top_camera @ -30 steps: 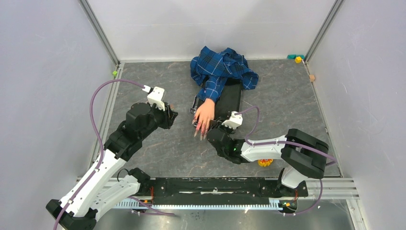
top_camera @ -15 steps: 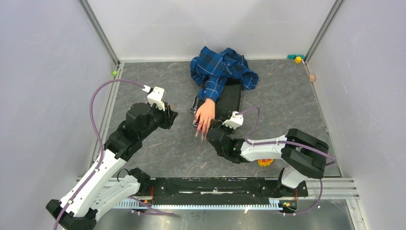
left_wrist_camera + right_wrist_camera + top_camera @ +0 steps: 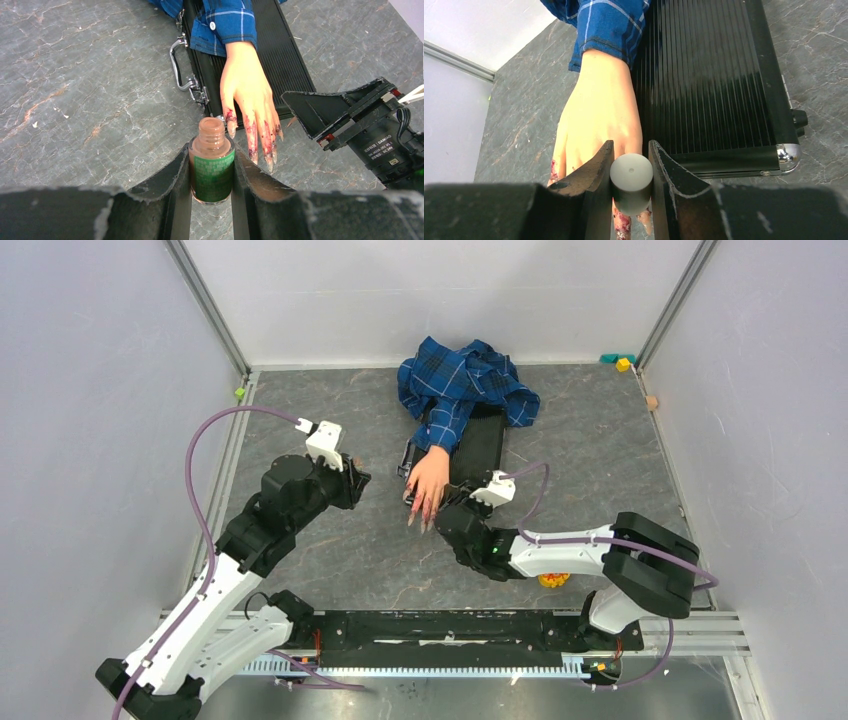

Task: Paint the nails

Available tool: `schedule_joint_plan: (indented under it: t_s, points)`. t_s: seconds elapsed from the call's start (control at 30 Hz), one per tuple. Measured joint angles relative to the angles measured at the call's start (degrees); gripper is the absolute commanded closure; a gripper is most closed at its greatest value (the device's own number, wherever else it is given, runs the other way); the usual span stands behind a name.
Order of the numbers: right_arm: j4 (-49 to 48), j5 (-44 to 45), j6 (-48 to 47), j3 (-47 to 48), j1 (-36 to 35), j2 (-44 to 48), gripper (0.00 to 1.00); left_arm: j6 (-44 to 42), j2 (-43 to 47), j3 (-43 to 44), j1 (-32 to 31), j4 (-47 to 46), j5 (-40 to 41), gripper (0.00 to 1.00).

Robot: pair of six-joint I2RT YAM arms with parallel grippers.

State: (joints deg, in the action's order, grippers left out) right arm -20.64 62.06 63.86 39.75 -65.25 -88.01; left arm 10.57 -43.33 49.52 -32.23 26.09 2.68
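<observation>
Marbled grey tabletop point(image 3: 330, 550); ribbed black case point(image 3: 480, 445). The mannequin point(image 3: 430, 478) lies palm-down on it, spiky smeared nails point(image 3: 252, 145) overhanging its near edge. My left hand point(image 3: 211, 150) clamps an upright green-labelled bottle point(image 3: 212, 172); my right hand point(image 3: 630, 150), beside the nails, pinches a round grey cap point(image 3: 631, 182).

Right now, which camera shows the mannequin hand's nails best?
The left wrist view: the nails lie unobstructed past the open bottle, pointed and smeared dark red. The top external view shows the nails only as tiny streaks. In the right wrist view the right gripper and its grey cap hide all but a scrap.
</observation>
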Motion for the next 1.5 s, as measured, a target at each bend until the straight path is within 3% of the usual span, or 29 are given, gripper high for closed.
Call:
schedule_joint_plan:
  t_s: [1.5]
  points:
    - [3.6, -3.2, 2.4, -0.5, -0.8, -2.1, 1.0, 0.0, 0.8, -0.1, 0.0, 0.0, 0.0, 0.98]
